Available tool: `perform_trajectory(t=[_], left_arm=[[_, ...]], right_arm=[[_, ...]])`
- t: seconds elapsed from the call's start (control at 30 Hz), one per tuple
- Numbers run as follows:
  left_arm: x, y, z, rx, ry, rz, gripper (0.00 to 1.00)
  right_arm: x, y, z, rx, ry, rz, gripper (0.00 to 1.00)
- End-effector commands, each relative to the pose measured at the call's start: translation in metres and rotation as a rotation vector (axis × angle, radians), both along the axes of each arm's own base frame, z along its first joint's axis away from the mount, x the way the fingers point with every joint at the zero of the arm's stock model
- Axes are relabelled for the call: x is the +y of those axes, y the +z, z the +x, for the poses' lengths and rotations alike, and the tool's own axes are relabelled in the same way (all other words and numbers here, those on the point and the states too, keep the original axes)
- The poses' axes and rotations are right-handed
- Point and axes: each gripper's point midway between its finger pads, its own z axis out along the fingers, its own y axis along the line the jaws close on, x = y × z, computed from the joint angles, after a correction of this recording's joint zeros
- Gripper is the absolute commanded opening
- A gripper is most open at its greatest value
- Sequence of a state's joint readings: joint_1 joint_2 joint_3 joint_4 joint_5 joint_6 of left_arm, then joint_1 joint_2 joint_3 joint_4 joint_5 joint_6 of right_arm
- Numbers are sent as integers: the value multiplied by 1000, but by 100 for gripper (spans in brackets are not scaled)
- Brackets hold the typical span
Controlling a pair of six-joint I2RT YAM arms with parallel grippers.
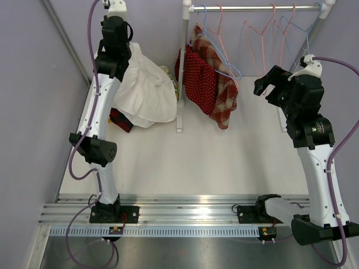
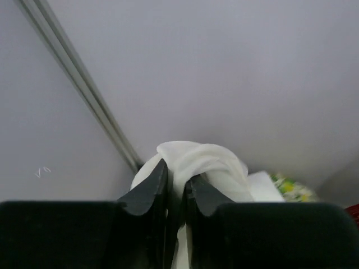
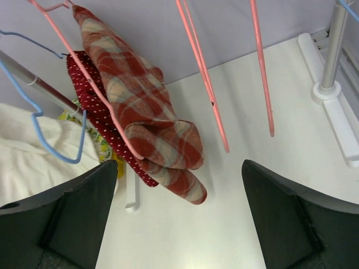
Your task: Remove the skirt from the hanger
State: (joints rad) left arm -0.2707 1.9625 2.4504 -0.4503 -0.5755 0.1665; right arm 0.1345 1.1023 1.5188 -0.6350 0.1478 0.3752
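White tabletop [image 1: 224, 162] | left claw [image 2: 176, 174] pinches white skirt [image 1: 147, 89] | right claw [image 3: 179, 167] released | plaid garment [image 3: 140, 112] on rack [image 1: 252, 8]

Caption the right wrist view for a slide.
Open right gripper faces a red plaid garment draped on a pink hanger.

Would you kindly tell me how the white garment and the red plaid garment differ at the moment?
1. The white garment is plain and unpatterned; the red plaid garment is checked in red and tan.
2. The white garment is pinched in the left tool; the red plaid garment hangs on a pink hanger, touched by neither tool.
3. The white garment sits left of the rack post, the red plaid garment right of it.
Both are limp cloth.
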Motion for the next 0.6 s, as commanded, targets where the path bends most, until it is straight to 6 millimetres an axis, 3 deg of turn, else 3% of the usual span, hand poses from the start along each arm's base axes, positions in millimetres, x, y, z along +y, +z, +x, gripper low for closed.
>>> perform_trajectory(t=[0.0,0.03,0.07,0.17,0.2,0.27,0.4,0.43,0.5,0.53,0.57], left_arm=[[-1,-57,35,75,-2,-58,35],[1,-78,43,123,13,-57,52],[0,-115,53,210,18,-58,96],[9,-166,59,330,71,-57,99],[13,-185,56,376,95,-73,99],[17,-192,48,404,114,-103,99],[16,-161,19,381,104,-177,99],[13,-143,1,364,66,-205,99],[3,-125,-18,337,-10,-256,99],[3,-121,-37,339,-35,-267,99],[-4,-114,-48,334,-87,-283,99]], right_arm=[[8,16,-10,-54,45,41,100],[10,18,-12,-61,54,50,99],[12,23,-13,-78,68,57,99],[24,33,-18,-107,130,82,99],[37,42,-21,-139,212,87,99],[51,52,-24,-178,303,83,99],[66,80,-21,-235,386,95,99],[68,77,-8,-215,387,98,99],[67,95,-2,-249,381,82,99],[68,92,12,-230,377,77,99],[68,101,23,-247,371,60,99]])
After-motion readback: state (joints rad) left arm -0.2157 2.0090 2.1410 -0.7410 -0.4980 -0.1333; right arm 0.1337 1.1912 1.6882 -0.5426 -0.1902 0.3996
